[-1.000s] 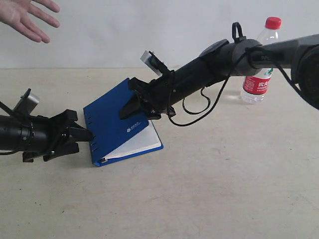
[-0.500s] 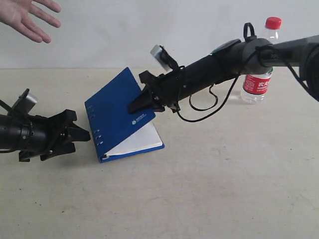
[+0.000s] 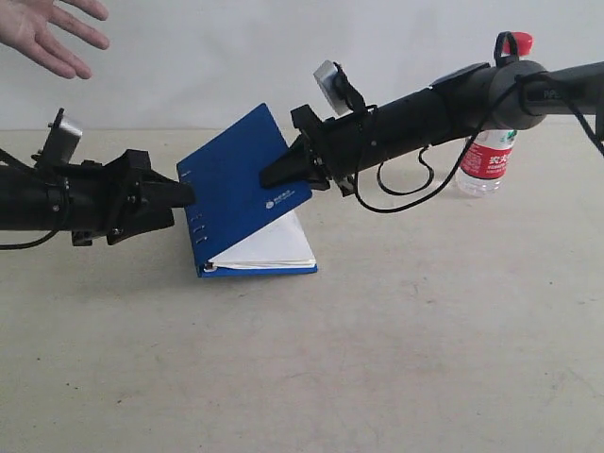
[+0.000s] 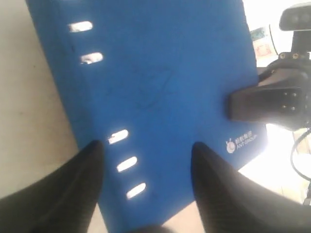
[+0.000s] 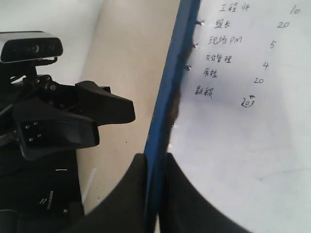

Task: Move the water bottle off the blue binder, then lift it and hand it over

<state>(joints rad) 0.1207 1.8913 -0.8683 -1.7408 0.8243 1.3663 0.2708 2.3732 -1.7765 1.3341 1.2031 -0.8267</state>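
Observation:
The blue binder (image 3: 236,189) stands propped on the table with its cover raised steeply over the white pages (image 3: 269,250). My right gripper (image 3: 283,175) is shut on the cover's free edge; the right wrist view shows both fingers (image 5: 138,194) pinching the blue edge (image 5: 167,97). My left gripper (image 3: 184,193) is open at the spine side. Its fingers (image 4: 82,174) stand apart in front of the riveted cover (image 4: 160,73). The water bottle (image 3: 486,156) stands upright on the table at the back right, off the binder and partly behind my right arm.
A person's open hand (image 3: 52,33) hovers at the top left. The binder's pages (image 5: 243,97) carry handwriting. The right arm's cable (image 3: 401,189) hangs in a loop beside the binder. Bare table lies in front of the binder.
My right gripper has raised the cover higher and drawn it right, so the binder stands steeper. My left gripper has risen and moved right up to the spine. The bottle has not moved.

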